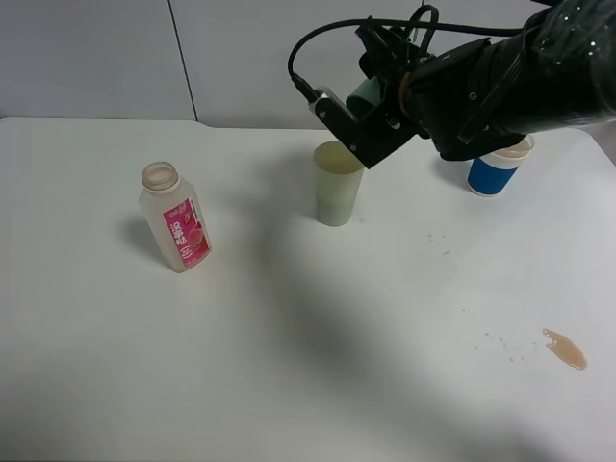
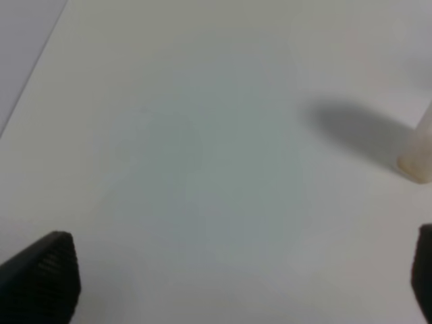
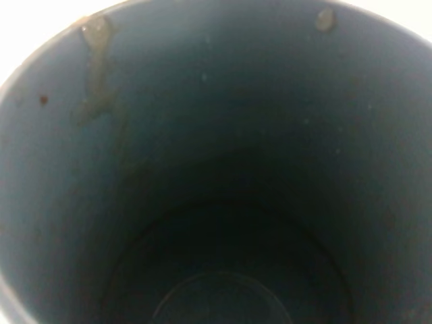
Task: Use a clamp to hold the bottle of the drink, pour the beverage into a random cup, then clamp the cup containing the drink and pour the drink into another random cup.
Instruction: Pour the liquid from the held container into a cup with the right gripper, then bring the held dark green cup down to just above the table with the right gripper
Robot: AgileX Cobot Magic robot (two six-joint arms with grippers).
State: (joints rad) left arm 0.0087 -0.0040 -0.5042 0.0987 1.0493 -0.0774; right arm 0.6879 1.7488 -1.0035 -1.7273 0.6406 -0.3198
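Observation:
An open, nearly empty bottle (image 1: pixel 175 217) with a pink label stands at the left; its base shows in the left wrist view (image 2: pixel 420 156). A pale green cup (image 1: pixel 338 183) stands at mid-table. My right gripper (image 1: pixel 373 114) is shut on a dark teal cup (image 1: pixel 366 96) and holds it tipped right over the pale green cup's rim. The right wrist view looks straight into the teal cup (image 3: pixel 216 169); its inner wall has wet streaks and no pool shows at its bottom. My left gripper (image 2: pixel 233 277) is open and empty above bare table, beside the bottle.
A blue cup (image 1: pixel 496 171) with a white rim stands at the back right, partly behind my right arm. A brownish spill (image 1: pixel 565 348) lies near the right front, with small droplets (image 1: pixel 438 245) between it and the pale green cup. The table (image 1: pixel 289 366) is white.

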